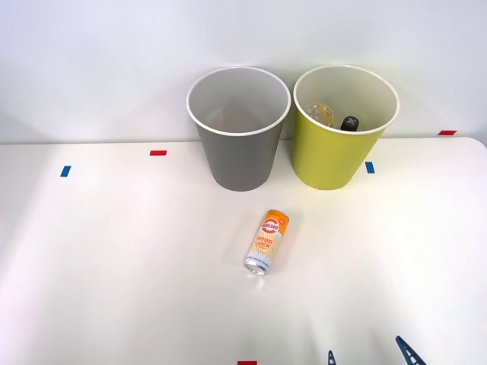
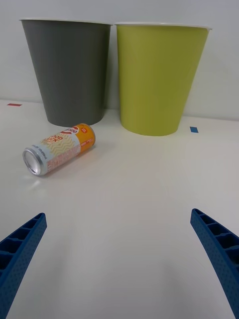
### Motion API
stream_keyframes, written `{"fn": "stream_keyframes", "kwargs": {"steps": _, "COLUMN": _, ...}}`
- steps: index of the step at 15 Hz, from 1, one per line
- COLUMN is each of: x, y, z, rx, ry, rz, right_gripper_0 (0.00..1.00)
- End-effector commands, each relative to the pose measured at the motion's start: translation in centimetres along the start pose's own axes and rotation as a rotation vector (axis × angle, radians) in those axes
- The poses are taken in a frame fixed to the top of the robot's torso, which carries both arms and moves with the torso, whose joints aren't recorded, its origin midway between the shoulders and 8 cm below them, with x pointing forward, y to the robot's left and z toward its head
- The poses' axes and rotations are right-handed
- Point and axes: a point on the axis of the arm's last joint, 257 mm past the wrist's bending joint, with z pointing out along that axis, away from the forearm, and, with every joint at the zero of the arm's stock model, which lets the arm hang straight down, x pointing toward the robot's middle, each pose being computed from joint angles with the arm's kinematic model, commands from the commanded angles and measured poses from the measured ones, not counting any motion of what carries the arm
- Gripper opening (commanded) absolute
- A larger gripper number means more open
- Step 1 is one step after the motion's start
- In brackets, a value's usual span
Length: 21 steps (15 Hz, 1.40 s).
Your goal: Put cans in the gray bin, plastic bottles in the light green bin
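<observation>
The orange-and-white can [image 1: 266, 242] lies on its side on the tabletop [image 1: 114, 266], just in front of the gray bin [image 1: 238, 129] and well apart from the right gripper [image 1: 369, 354], whose blue fingers [image 2: 20, 249] are spread wide with nothing between them. From the gripper the can sits ahead and off toward the robot's left. Its long axis runs roughly toward the bins with a slight slant, silver end facing the robot. I'd judge the gripper needs to shift left and forward, then close across the can's narrow width, not along its length. The light green bin [image 1: 344, 129] stands just beside the gray one, with a black-capped bottle [image 1: 350, 123] and a clear bottle [image 1: 320, 115] already inside.
</observation>
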Motion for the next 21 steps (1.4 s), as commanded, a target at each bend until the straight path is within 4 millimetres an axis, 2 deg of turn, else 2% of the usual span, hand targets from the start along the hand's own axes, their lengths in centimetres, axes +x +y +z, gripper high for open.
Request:
{"fn": "stream_keyframes", "kwargs": {"steps": 1, "x": 0.0, "y": 0.0, "z": 0.0, "rx": 0.0, "ry": 0.0, "rz": 0.0, "right_gripper_0": 1.0}}
{"fn": "stream_keyframes", "kwargs": {"steps": 21, "x": 0.0, "y": 0.0, "z": 0.0, "rx": 0.0, "ry": 0.0, "rz": 0.0, "right_gripper_0": 1.0}}
